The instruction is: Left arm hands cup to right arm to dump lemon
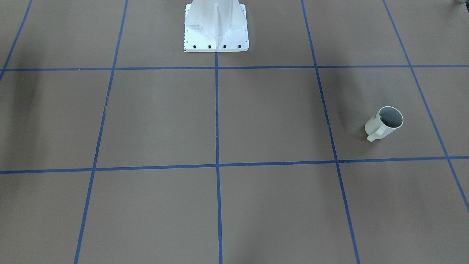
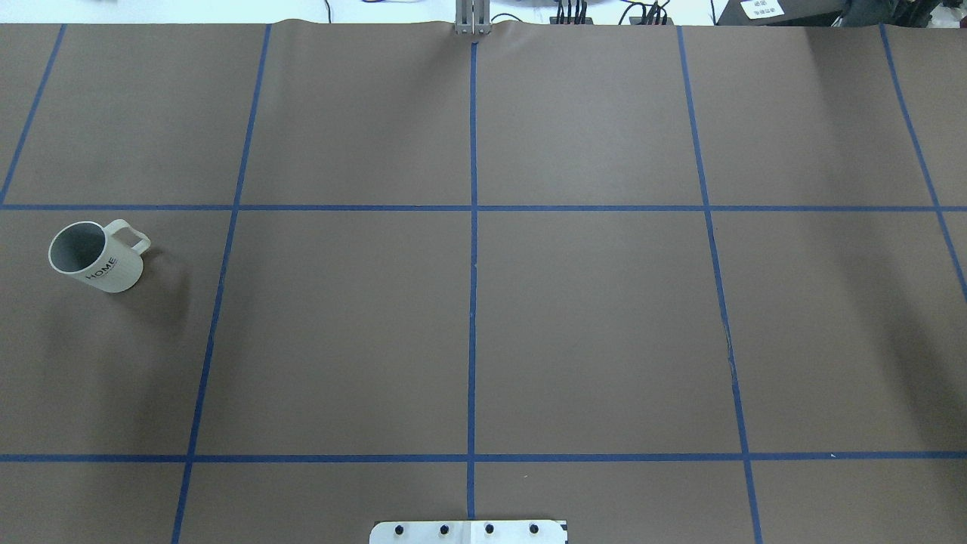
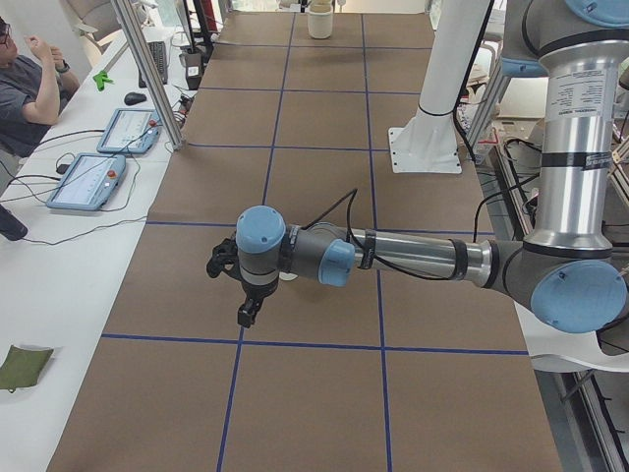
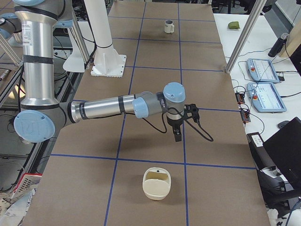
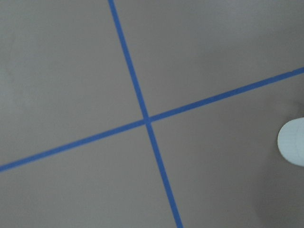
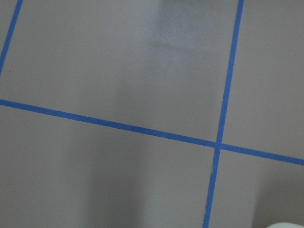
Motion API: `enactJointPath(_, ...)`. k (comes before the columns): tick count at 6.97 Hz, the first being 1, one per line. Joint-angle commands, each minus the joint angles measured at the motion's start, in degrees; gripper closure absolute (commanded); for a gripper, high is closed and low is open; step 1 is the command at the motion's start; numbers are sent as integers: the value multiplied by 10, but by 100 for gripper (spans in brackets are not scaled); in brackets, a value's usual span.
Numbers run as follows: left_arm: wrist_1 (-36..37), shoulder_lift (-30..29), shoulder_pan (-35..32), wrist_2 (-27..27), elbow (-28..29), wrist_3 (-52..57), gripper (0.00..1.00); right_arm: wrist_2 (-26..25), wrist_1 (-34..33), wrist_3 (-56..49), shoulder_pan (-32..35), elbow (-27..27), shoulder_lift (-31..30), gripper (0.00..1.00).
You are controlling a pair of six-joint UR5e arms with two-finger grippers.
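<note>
The cup (image 2: 96, 257) is a white mug with black "HOME" lettering. It stands on the brown table at the left of the overhead view and at the right of the front view (image 1: 384, 123). Its inside looks grey, and no lemon shows. In the right side view the cup (image 4: 169, 26) is small at the far end. A white rounded edge (image 5: 292, 147) shows at the right of the left wrist view. My left gripper (image 3: 248, 315) hangs over the table and shows only in the left side view. My right gripper (image 4: 177, 137) shows only in the right side view. I cannot tell whether either gripper is open or shut.
A cream-coloured container (image 4: 156, 184) sits on the table near the right end; it also shows far off in the left side view (image 3: 320, 20). The white robot pedestal (image 1: 216, 27) stands at the table's back middle. Blue tape lines grid the table. An operator (image 3: 25, 84) sits beside tablets.
</note>
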Motion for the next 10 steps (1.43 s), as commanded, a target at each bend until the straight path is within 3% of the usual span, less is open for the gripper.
enactJointPath(1,-37,-12,20,-5,14,-14,0,-1,1,0,-33,-1,42,0)
enactJointPath(4,-112,-27,176,-11,22,-250,0,-14,1,12,-101,-4,99,0)
enactJointPath(8,-158,-31,219,20,23,-380,0,-38,2,45,-131,-4,114,0)
enactJointPath(9,-159,-29,243,65,24,-381,1,-38,2,45,-131,-4,114,0)
enactJointPath(10,-159,-29,255,92,25,-383,18,-38,2,45,-131,-4,114,0)
